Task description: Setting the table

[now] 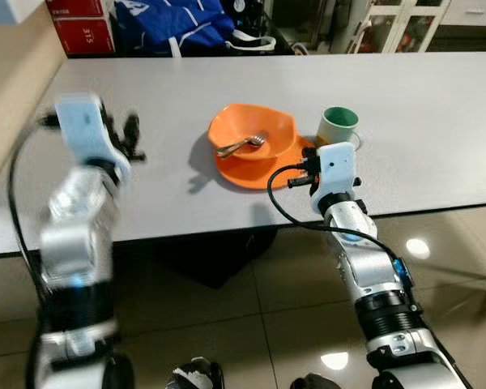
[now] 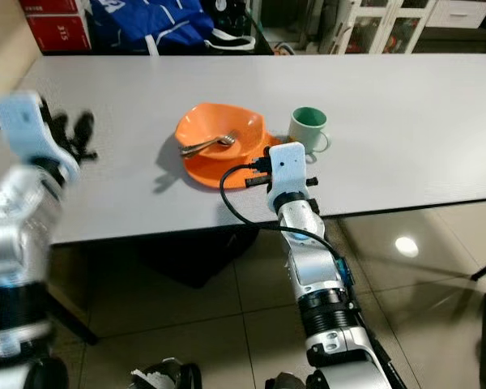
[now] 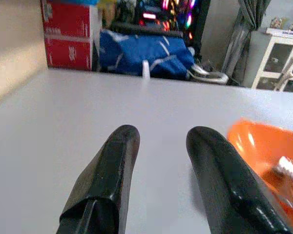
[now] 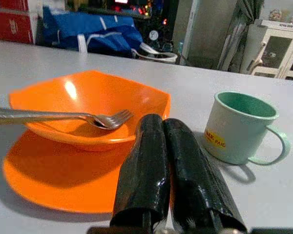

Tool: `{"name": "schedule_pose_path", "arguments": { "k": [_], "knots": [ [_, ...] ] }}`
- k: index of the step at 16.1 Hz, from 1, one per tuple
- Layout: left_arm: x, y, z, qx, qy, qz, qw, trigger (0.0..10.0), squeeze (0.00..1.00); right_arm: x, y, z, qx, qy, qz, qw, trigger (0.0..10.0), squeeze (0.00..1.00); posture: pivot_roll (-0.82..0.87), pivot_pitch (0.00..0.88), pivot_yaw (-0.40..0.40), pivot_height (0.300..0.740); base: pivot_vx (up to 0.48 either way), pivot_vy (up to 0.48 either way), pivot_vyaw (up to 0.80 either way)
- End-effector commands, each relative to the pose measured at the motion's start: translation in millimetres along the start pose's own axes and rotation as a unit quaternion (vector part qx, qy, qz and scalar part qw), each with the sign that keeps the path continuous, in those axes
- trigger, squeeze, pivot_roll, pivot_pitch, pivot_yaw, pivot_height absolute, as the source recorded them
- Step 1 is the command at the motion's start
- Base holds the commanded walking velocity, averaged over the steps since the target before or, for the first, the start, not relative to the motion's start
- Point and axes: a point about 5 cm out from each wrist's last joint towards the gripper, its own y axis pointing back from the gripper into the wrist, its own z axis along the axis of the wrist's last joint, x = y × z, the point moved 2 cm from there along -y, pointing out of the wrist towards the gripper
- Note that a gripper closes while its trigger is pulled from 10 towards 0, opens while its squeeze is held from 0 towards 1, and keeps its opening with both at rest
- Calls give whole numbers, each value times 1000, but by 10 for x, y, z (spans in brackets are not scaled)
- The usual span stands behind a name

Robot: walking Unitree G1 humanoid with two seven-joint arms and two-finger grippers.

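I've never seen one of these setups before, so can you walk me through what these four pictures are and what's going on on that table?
This is a humanoid robot with two silver arms, each ending in two long black fingers. Two pictures come from a stereo camera on its head, looking down at a grey table. The other two come from cameras on its wrists, looking along the fingers.

On the table lies an orange plate with an orange bowl on it and a fork resting in the bowl. A green mug stands beside them.

The right gripper sits at the plate's edge, jaws shut and holding nothing. The left gripper hovers over bare table to the left of the dishes, jaws open and empty.
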Motion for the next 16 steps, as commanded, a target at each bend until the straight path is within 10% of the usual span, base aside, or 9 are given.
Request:
{"name": "schedule_pose_path", "arguments": {
  "k": [1, 9, 16],
  "knots": [
    [-114, 40, -62, 9, 10, -14, 1000, 10000, 0, -53, 13, -21, -2, -11, -12, 1000, 10000, 0, -21, 0, 19, 727, 0, 0, 0],
    [-514, 297, -503, 59, 15, -46, 997, 10000, 0, -153, 90, 12, -36, 3, -39, 999, 10000, 0, -71, 0, 49, 727, 0, 0, 0],
    [-551, 302, -513, 52, 12, -34, 998, 10000, 0, -132, 117, -14, -37, 11, -37, 999, 10000, 0, -76, 0, 52, 727, 0, 0, 0]
  ]
}}
